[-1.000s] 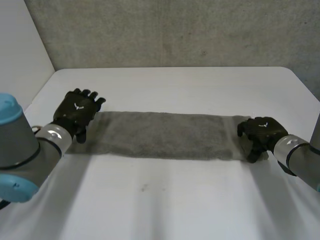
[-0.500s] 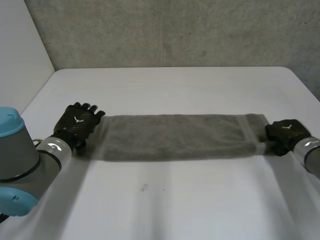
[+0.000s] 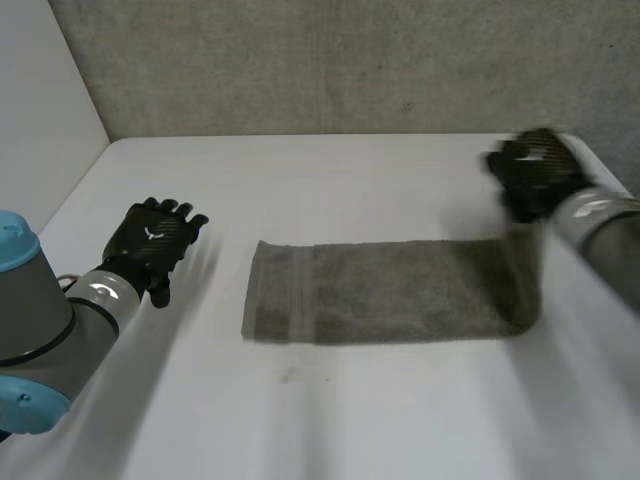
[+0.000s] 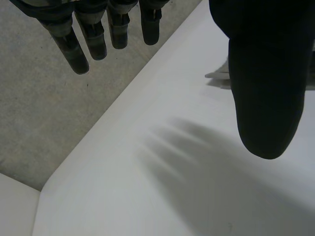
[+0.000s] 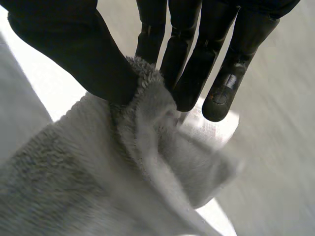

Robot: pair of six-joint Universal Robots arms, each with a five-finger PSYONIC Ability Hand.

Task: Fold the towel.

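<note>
Looking at the head view, you get a poor read of the right hand [image 3: 535,180]: it is up above the far right part of the table [image 3: 330,420], and its fingers are hard to make out there. Its own wrist view settles the matter, since the thumb and the straight fingers [image 5: 182,59] pinch a bunched corner of the towel [image 3: 385,290] between them. The stretch of cloth running up from the table to that hand shows as a faint band, and you cannot tell exactly where it leaves the surface. The right forearm is cut off at the edge of the view.

The left hand [image 3: 155,240] is over the left side of the table, well apart from the towel, with its fingers straight and spread and nothing in them. In its wrist view a small pale shape beside the thumb is too cut off to identify.

The towel is grey and fluffy. It lies as a long, narrow strip across the middle of the table. Its left end is flat, with a woven band running across it close to the hem, and its right end is held up off the table. At the pinch the pile looks thick and the hem is crumpled over on itself.
</note>
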